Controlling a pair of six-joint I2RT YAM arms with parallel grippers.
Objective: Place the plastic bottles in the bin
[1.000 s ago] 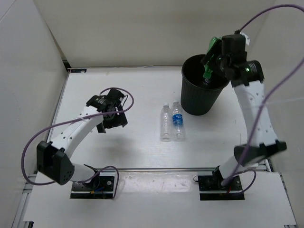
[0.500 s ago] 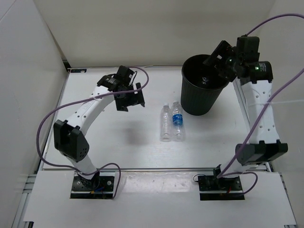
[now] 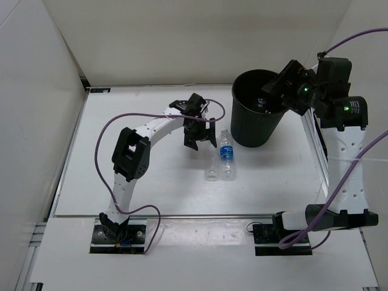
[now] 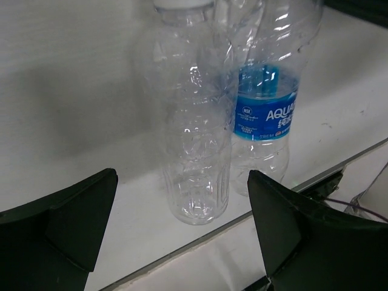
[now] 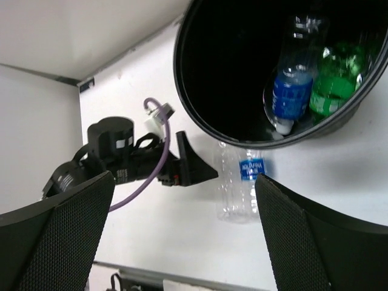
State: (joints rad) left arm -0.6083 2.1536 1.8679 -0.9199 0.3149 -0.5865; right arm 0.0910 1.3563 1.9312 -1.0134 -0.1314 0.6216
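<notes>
**Two bottles binned, two to go**

Top view: at centre, the left gripper (image 3: 200,130) hangs wide open and empty, just up-left of the clear bottle (image 3: 211,159) and labelled bottle (image 3: 227,153). At upper right, the right gripper (image 3: 279,85) is spread and empty over the bin (image 3: 245,130).

Left wrist: both crinkled bottles lie touching ahead of the fingers. The next move is likely to descend and close on one.

Right wrist: a green bottle (image 5: 330,85) and a second labelled bottle (image 5: 290,91) lie in the bin.
</notes>
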